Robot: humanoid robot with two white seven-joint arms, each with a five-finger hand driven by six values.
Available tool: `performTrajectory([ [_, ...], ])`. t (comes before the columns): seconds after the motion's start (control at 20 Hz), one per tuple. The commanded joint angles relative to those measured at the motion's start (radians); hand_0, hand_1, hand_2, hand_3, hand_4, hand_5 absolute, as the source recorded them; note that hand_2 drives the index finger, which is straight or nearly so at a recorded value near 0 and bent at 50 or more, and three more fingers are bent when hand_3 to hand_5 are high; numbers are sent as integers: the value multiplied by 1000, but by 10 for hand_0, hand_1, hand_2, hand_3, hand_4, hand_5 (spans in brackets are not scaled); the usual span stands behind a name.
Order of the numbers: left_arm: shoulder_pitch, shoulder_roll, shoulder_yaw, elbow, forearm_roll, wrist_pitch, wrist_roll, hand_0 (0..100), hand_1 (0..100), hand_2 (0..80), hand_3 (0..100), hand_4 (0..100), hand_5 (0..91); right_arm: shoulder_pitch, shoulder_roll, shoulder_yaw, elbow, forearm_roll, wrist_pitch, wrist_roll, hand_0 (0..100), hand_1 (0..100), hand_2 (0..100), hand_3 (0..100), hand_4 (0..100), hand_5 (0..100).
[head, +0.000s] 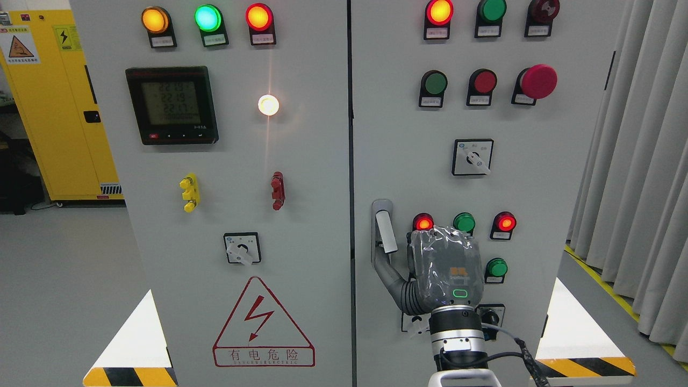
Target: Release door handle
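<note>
The silver door handle (386, 231) is popped out of its recess, lower end sticking out, at the left edge of the right cabinet door (408, 140). My right hand (446, 269), grey and wrapped in clear film, comes up from the bottom edge and sits just right of the handle, its back toward the camera. Its thumb (388, 274) stretches out to the left and touches the recess just under the handle's lower end. The other fingers point at the panel and are mostly hidden behind the hand. Nothing is held in the hand. The left arm does not show.
Lit red and green lamps (464, 222) and a rotary switch (472, 157) surround the hand on the right door. The left door (236, 177) carries a meter, lamps and a red hazard triangle (262, 325). A yellow cabinet (59, 107) stands far left, curtains (634, 161) at right.
</note>
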Motion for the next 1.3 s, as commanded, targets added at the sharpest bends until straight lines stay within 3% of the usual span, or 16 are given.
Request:
performTrajectory([
  [0.0, 0, 0, 0, -15, 0, 0, 0, 120, 556, 0, 0, 0, 0, 2, 0, -1, -1, 0, 0, -2, 521, 320, 1000, 1000, 1000, 1000],
  [0.25, 0, 0, 0, -15, 0, 0, 0, 120, 556, 0, 0, 0, 0, 2, -2, -1, -3, -3, 0, -2, 532, 318, 1000, 1000, 1000, 1000],
  [0.4, 0, 0, 0, -15, 0, 0, 0, 120, 556, 0, 0, 0, 0, 3, -2, -1, -9, -3, 0, -3, 588, 290, 1000, 1000, 1000, 1000],
  [1.25, 0, 0, 0, -15, 0, 0, 0, 120, 556, 0, 0, 0, 0, 3, -3, -1, -17, -3, 0, -3, 517, 287, 1000, 1000, 1000, 1000],
])
